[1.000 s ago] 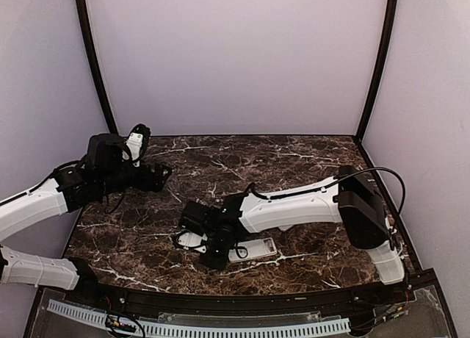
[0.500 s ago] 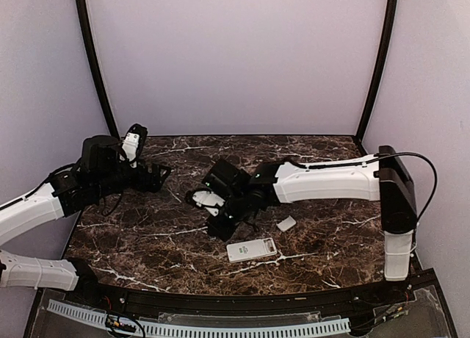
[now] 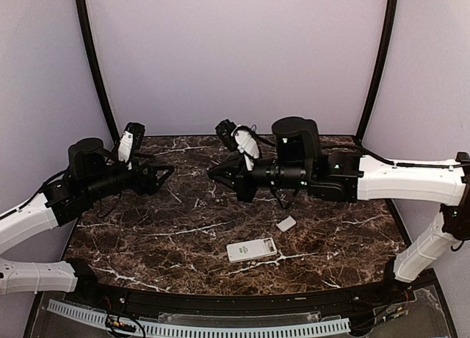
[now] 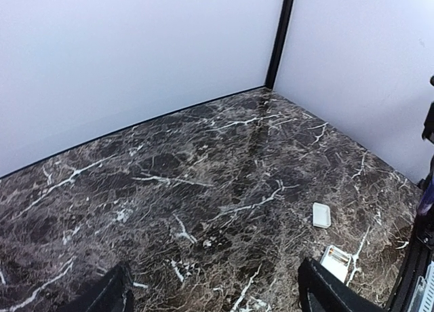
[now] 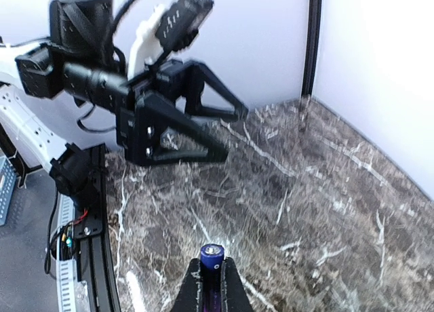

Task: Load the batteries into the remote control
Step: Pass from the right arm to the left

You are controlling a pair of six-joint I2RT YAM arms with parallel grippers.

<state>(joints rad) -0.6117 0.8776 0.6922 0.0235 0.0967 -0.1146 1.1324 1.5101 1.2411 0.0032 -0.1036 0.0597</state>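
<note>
Remote control [image 3: 251, 249]: lies flat on the table [image 3: 147, 242], near the front edge at the centre, long side roughly along that edge (no gripper touches it).
Cover piece [image 3: 286, 223]: small, flat and white, on the table just behind and to the right of the remote control, apart from it.
Battery [image 5: 211, 254]: blue-cased cell clamped between the fingers of the right gripper, one metal end facing the wrist camera.
Right gripper [image 5: 211, 277]: closed on the battery, held above the rear middle of the table, pointing toward the left arm.
Left gripper [image 3: 161, 178]: jaws spread wide, held above the left side of the table, facing the right gripper (well apart from the remote control).
Table: dark stone pattern with white veins.
</note>
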